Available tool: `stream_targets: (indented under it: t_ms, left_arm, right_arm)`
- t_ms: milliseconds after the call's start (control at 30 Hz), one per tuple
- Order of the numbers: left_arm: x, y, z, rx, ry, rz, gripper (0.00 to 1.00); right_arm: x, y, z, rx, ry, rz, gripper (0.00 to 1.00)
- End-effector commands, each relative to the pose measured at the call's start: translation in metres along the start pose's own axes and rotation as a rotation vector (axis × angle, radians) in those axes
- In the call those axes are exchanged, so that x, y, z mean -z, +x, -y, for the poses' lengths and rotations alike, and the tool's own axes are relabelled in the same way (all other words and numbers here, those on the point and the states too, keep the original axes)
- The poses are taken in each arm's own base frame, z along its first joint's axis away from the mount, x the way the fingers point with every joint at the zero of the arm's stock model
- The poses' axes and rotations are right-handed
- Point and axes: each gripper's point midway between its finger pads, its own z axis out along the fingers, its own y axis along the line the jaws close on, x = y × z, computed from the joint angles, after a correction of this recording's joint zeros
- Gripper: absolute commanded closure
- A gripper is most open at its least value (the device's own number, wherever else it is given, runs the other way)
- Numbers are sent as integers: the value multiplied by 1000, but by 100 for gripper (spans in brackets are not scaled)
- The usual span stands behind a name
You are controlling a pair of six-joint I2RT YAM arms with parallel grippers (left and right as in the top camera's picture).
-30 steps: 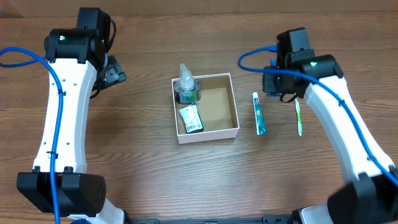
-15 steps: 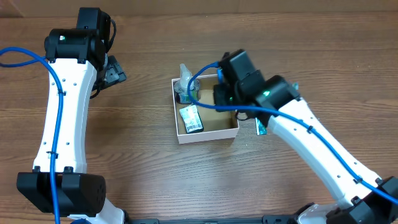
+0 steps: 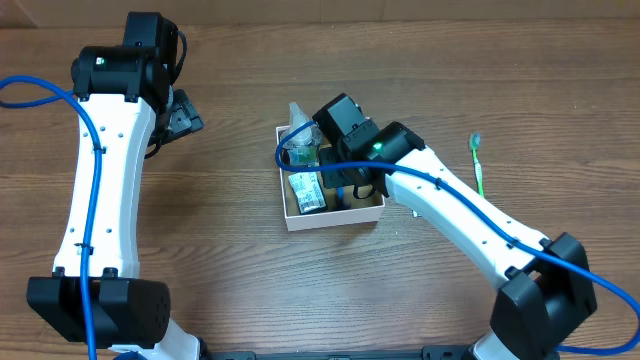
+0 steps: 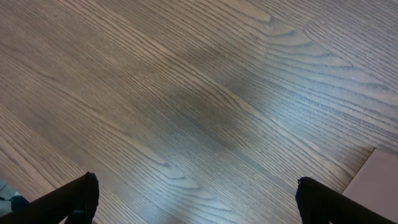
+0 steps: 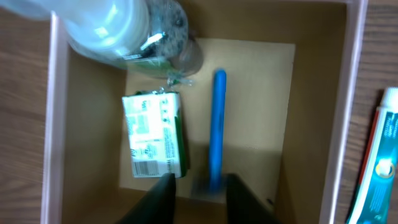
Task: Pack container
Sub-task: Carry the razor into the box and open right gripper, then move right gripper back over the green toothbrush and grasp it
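The container [image 3: 332,218], a square shallow box with white walls and a brown floor, sits mid-table; it also shows in the right wrist view [image 5: 354,93]. Inside lie a clear bottle [image 3: 300,140] [image 5: 118,25], a green-and-white packet [image 3: 307,192] [image 5: 152,134] and a blue stick-shaped item [image 5: 217,124]. My right gripper [image 3: 348,186] [image 5: 202,196] hovers over the box, its fingers open either side of the blue item's near end. My left gripper [image 3: 185,112] [image 4: 199,205] is open and empty over bare table at the far left.
A green toothbrush [image 3: 478,165] lies on the table right of the box. A white-and-teal toothpaste tube [image 5: 380,162] lies just outside the box's right wall; my right arm hides it in the overhead view.
My right arm swung left from the toothpaste and toothbrush to above the container. The blue item now lies in the box. The left arm has not moved.
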Motion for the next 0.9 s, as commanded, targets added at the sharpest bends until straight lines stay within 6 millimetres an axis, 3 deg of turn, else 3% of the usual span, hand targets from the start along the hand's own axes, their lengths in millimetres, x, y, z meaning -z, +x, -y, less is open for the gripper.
stream_targets:
  t_ms: [0,100,233,367,567,700,800,867]
  left_arm:
    - [4,-6,-3,-10,-6,22,0]
    - [4,-6,-3,-10,-6,22,0]
    - [4,-6,-3,-10,-6,22,0]
    - [4,-6,-3,-11,-7,22,0]
    - [4,-6,-3,-11,-7,22,0]
    - [4,-6,-3,-10,-6,22,0]
    - [4,-6,-3,-10,-6,22,0]
    - [4,-6,-3,-10,-6,22,0]
  right_arm:
    - [1,-2,0,-3,7,15,38]
    - [5,-1,1,1,8,13,33]
    - [29,-5,20,-27,45,43,32]
    - [65,-8,75,-108,164,82,27]
    - [98,0,194,-326,441,79,25]
    - [94,14,260,-505,501,58,16]
    - [79,25,285,-579,458,44,12]
    - [65,30,290,-588,378,35,12]
